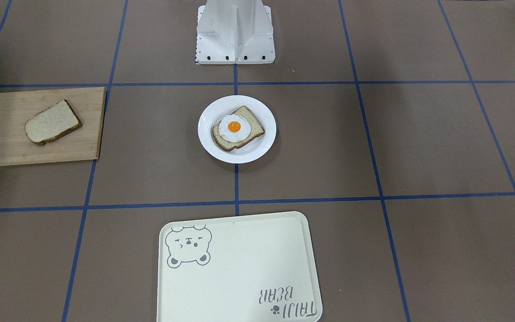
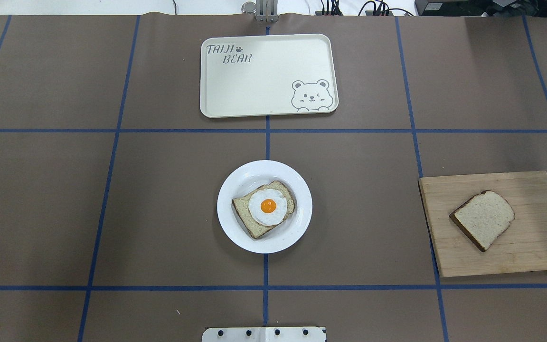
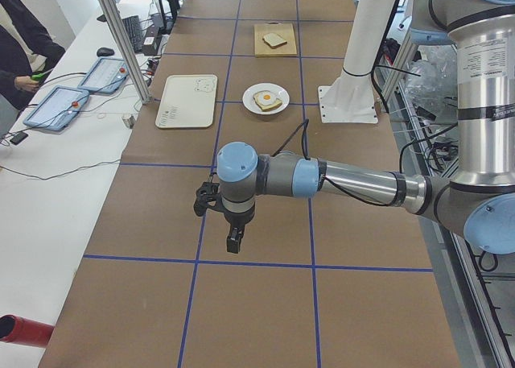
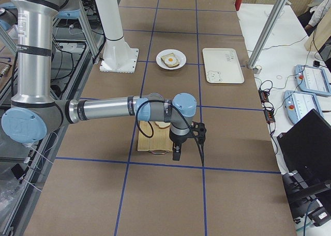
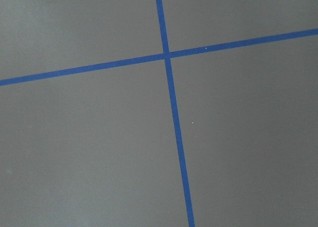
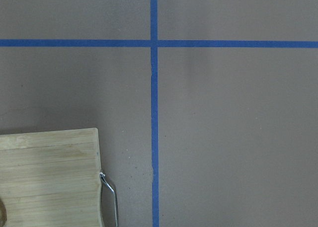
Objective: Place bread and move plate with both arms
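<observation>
The plain bread [image 2: 484, 218] lies on a wooden cutting board [image 2: 530, 251] at the robot's right; it also shows in the front view [image 1: 53, 121]. The white plate [image 2: 254, 172] sits at the table's middle, holding a second slice topped with a fried egg [image 2: 268, 207]. The left gripper [image 3: 232, 243] hangs over bare table far to the left, seen only in the left side view. The right gripper [image 4: 177, 154] hangs just beyond the board's outer end, seen only in the right side view. I cannot tell whether either is open or shut.
A cream tray with a bear drawing [image 2: 254, 80] lies beyond the plate, at the table's far side. The white robot base [image 1: 235, 31] stands behind the plate. The board's corner and metal handle [image 6: 110, 194] show in the right wrist view. Blue tape lines grid the brown table.
</observation>
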